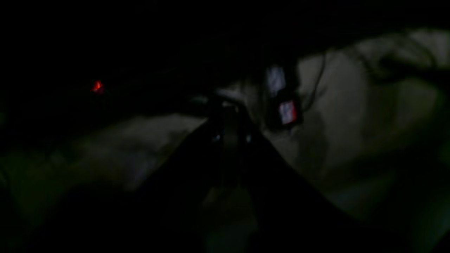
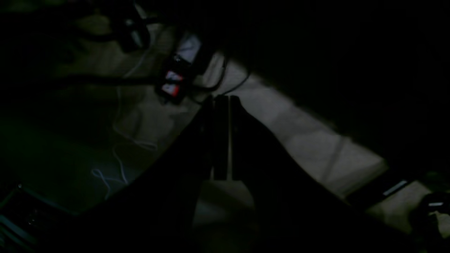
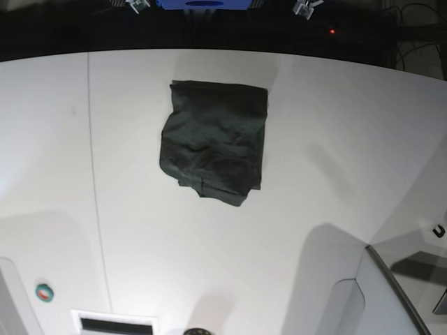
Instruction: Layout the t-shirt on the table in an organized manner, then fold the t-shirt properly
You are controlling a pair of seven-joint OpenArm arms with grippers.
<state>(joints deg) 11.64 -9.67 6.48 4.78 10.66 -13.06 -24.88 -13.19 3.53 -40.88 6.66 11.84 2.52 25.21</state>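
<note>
The left gripper (image 1: 230,137) had its jaws pressed together on nothing, and the right gripper (image 2: 221,135) was likewise drawn tight and empty — both seen only in dim wrist views, raised off the work. The t-shirt (image 3: 214,142) lay folded into a compact rectangle on the table (image 3: 335,139), toward the far middle — its near edge slightly ragged.

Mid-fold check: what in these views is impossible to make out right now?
- Base view: both arms are out of frame; only the t-shirt on the table shows.
- Both wrist views: too dark and blurred to show any cloth.
- T-shirt sleeves and collar: hidden inside the folded bundle.
</note>
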